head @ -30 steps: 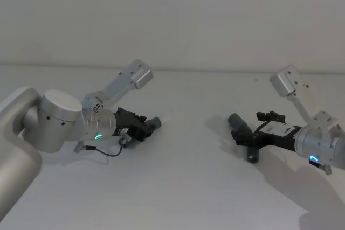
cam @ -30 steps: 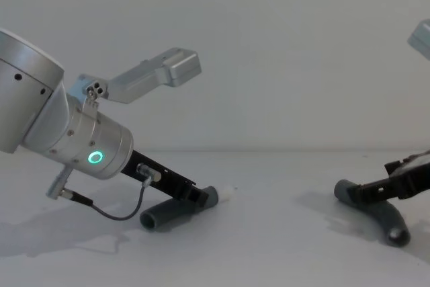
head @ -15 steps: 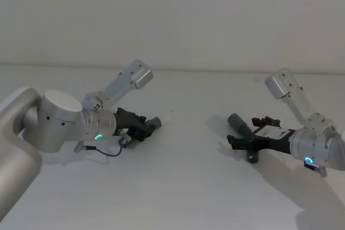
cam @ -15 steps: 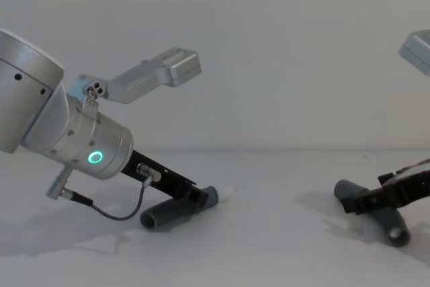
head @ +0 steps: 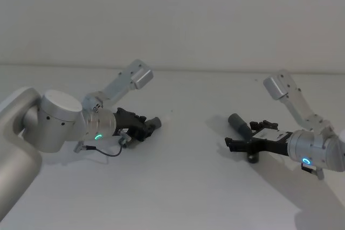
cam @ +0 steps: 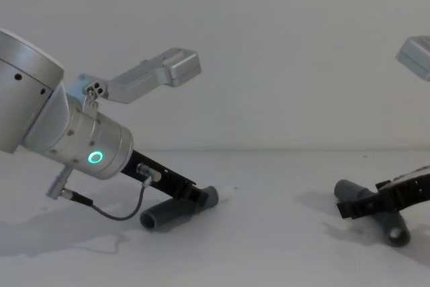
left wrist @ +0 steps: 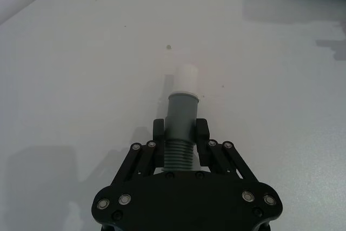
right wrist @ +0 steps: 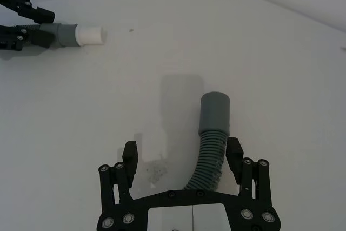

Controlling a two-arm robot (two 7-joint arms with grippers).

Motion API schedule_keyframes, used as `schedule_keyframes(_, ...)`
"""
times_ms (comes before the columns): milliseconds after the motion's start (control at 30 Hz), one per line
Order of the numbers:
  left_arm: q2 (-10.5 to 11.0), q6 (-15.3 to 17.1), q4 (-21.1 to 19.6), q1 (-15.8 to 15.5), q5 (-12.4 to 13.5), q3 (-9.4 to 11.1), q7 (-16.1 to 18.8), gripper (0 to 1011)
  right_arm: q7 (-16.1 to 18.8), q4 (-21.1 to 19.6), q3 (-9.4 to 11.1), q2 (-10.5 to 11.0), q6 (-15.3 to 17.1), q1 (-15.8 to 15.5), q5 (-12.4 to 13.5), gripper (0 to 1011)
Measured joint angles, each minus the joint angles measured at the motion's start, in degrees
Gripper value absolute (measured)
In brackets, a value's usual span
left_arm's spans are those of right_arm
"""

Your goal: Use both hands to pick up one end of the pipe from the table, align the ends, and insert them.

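My left gripper (left wrist: 180,135) is shut on one pipe piece (left wrist: 180,125) at the ribs just behind its grey cuff. That piece rests low on the table (head: 183,187), and the end with the whitish tip (left wrist: 186,78) points out ahead. In the chest view the left gripper (cam: 196,195) holds this piece (cam: 171,213) at the left. My right gripper (right wrist: 181,151) is open and straddles the second pipe piece (right wrist: 212,152), which lies on the table nearer one finger. Its smooth cuff end (right wrist: 215,111) points forward. In the head view the right gripper (head: 242,134) is over that piece (head: 240,124).
The bare off-white table stretches between the two pipe pieces, with a plain pale wall behind it. The silver camera mounts of both wrists (head: 136,75) (head: 277,85) stick up above the grippers. A thin grey cable (cam: 117,214) loops under the left wrist.
The right gripper has moved left along the table and lowered around the second pipe piece, its wrist swinging nearer. The left gripper and its held piece have not moved.
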Motion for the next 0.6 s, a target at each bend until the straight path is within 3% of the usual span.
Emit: schedule_keyframes(600, 0.0, 0.0, 0.0, 0.0, 0.0, 0.0, 0.0, 330, -1.7, -0.2, 0.4, -0.3, 1.6, -0.7, 1.2, 1001)
